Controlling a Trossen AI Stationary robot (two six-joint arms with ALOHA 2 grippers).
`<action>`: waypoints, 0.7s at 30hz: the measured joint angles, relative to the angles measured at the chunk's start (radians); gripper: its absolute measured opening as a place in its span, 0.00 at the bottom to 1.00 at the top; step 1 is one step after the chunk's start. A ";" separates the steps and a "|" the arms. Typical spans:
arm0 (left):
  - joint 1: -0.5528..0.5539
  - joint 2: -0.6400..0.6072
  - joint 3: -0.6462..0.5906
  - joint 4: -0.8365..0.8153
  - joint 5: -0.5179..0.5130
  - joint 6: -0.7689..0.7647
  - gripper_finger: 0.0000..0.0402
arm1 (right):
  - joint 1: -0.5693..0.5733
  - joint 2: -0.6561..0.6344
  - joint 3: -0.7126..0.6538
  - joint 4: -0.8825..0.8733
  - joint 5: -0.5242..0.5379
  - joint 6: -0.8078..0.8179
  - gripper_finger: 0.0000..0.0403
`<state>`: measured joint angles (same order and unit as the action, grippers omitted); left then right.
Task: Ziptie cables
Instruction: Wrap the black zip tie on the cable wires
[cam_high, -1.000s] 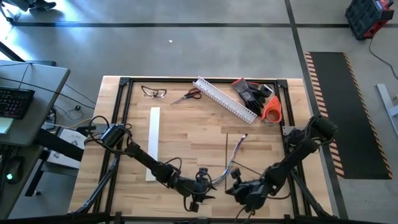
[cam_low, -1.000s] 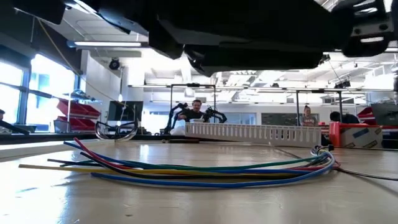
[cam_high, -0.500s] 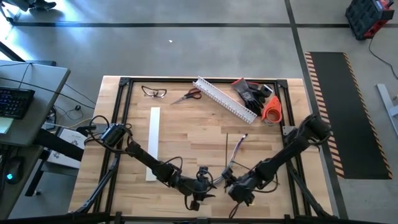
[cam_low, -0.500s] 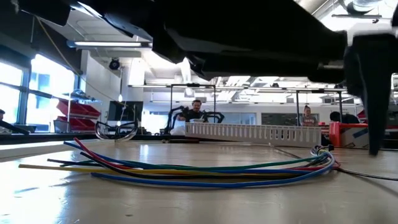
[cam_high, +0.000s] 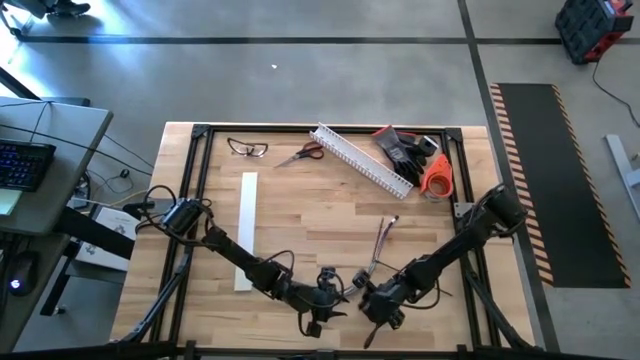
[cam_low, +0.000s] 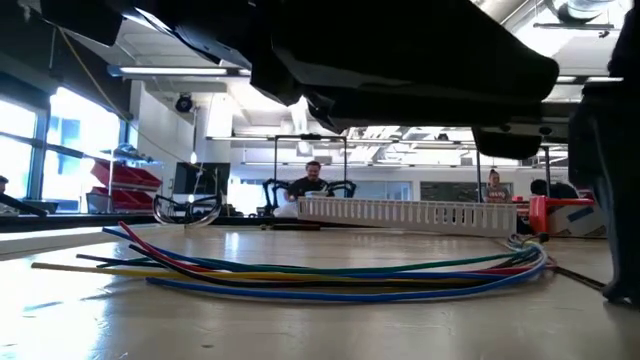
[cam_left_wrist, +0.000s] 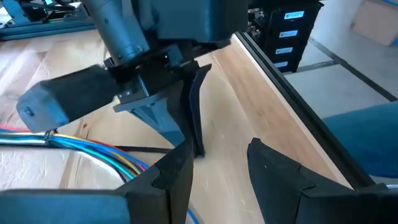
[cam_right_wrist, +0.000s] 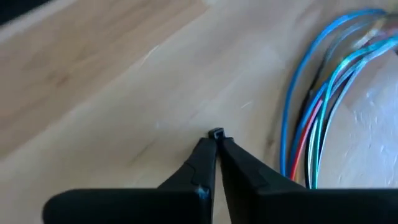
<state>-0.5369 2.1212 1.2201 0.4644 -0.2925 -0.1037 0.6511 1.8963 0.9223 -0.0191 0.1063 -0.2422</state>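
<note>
High view showed both arms reaching in to the near middle of the worktop (cam_high: 300, 215), their ends close together. The left tool (cam_high: 326, 291) sat just left of the right tool (cam_high: 374, 303), and the two were near each other but not touching.

The cables (cam_high: 381, 240) lay in a loose curving bundle just beyond the two tools, one end pointing toward the far side of the worktop and the other bending back in toward the tools. From the low view they were flat on the wood as a long shallow loop of blue, green, yellow, red and dark strands.

In the right wrist view the right tool's fingers were pinched together at the tips on the small square head of a ziptie (cam_right_wrist: 216, 132), with the cables lying on the wood beside it, apart from the fingers. The left wrist view showed the same right tool pointing steeply down at the worktop, with a thin dark strip lying on the wood at its tips, beside the cables.

The left tool's own fingers (cam_left_wrist: 176, 172) stood moderately apart with nothing between them, held above bare wood.

Along the far edge lay safety glasses (cam_high: 248, 148), scissors (cam_high: 302, 154), a white slotted channel (cam_high: 362, 160), black gloves (cam_high: 403, 148) and an orange tape roll (cam_high: 437, 176). A white strip (cam_high: 247, 230) lay on the left side.
</note>
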 joint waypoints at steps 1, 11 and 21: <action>0.000 0.000 0.000 0.000 0.000 0.000 0.33 | 0.000 0.000 -0.001 0.017 0.002 0.046 0.02; -0.001 0.000 0.000 -0.002 0.022 0.002 0.33 | 0.119 0.000 -0.052 0.159 0.297 0.247 0.00; -0.004 0.006 0.000 0.012 0.021 0.026 0.33 | 0.220 -0.004 -0.329 0.871 0.504 0.360 0.00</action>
<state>-0.5411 2.1276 1.2198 0.4761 -0.2710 -0.0776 0.8716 1.8923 0.5935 0.8518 0.6107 0.1181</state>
